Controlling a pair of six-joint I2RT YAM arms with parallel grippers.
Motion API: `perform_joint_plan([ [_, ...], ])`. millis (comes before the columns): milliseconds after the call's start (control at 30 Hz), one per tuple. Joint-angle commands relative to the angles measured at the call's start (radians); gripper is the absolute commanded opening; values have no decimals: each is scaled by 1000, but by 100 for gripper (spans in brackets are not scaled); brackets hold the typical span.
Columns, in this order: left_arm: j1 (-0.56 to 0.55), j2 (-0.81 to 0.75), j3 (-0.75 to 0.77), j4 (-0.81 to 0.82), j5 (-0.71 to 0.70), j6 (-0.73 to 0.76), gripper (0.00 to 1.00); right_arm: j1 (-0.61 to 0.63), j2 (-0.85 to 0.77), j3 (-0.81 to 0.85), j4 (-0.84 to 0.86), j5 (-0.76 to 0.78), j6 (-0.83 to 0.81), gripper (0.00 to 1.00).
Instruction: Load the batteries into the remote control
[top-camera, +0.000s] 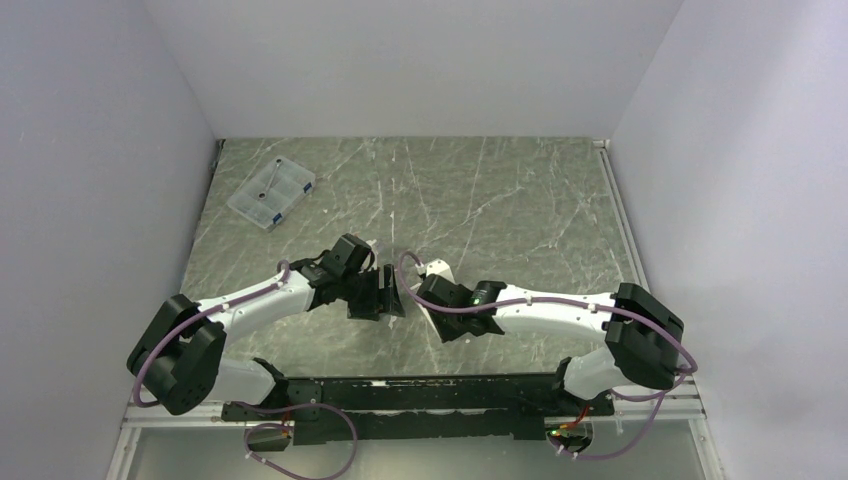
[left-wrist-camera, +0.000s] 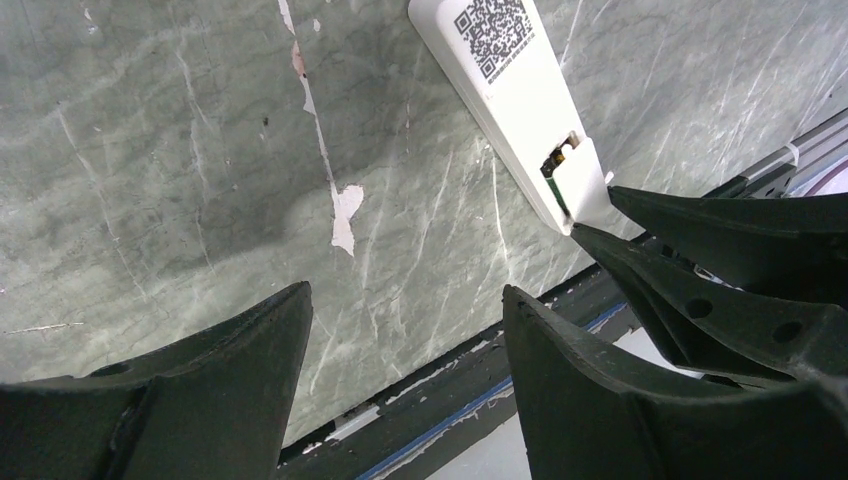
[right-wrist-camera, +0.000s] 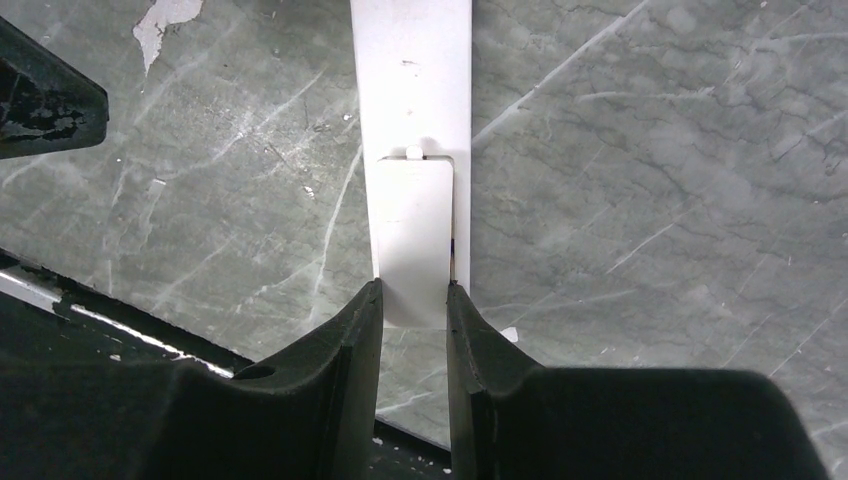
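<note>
Right gripper (right-wrist-camera: 413, 292) clenched on small flat white plastic cover (right-wrist-camera: 415, 230), not fully seated on back of slim white rectangular remote control (right-wrist-camera: 410, 70). Remote lies face down on grey-green marbled table (right-wrist-camera: 650, 200), long axis straight ahead of those fingers. Left gripper (left-wrist-camera: 405, 295) released, empty, just beside.

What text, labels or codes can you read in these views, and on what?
QR code: a printed square code on the remote, on its white back; no letters or numbers show beside it.
Box: blue marks on its edges, too small to read.
No readable words or numbers anywhere else.
</note>
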Motion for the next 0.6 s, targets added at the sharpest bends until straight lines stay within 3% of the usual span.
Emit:
perform_joint_plan([
  [0,2,-20,17,-3,-12,18,75,-7,4,-5,21,-1,-16,19],
  [567,2,-9,18,2,-11,19,75,-9,3,-24,32,-13,-12,22],
])
